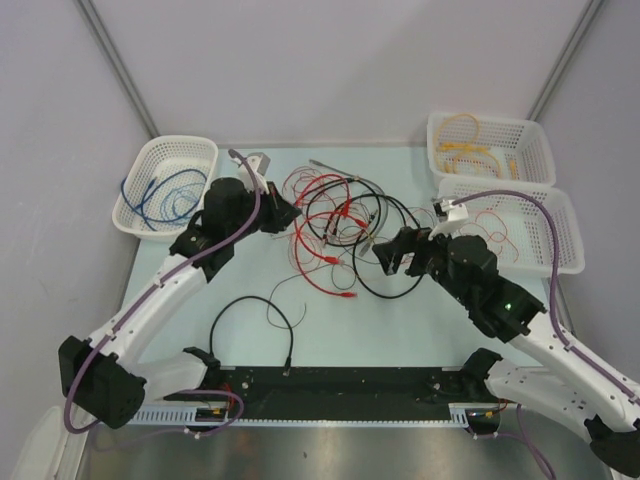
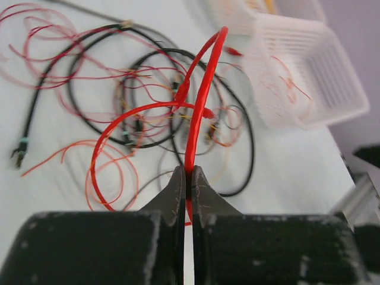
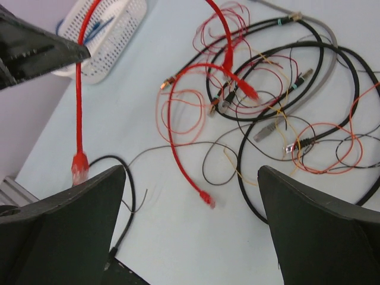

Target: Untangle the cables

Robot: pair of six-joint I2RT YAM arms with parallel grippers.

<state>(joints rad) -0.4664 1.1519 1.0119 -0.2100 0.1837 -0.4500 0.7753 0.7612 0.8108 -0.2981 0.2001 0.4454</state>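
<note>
1. Left wrist view: Jaws pressed tight, the left gripper point(image 2: 190, 173) pinches a glossy red cable point(image 2: 203, 89) that arches stiffly above the cables point(image 2: 148, 107) below.
2. Right wrist view: The right gripper point(image 3: 191, 178) hangs spread wide and empty over the knot. The red cable's moulded plug point(image 3: 79, 164) dangles free.
3. Top view: Hair-thin red wires and a round black lead point(image 1: 400, 290) sprawl mid-table between the arms. A slow lift leftward, with the black loops pinned, looks wisest.

Cables point(image 1: 335, 232) on table point(image 1: 400, 330) (basket point(image 1: 180, 142) left, baskets point(image 1: 540, 190) right)
</note>
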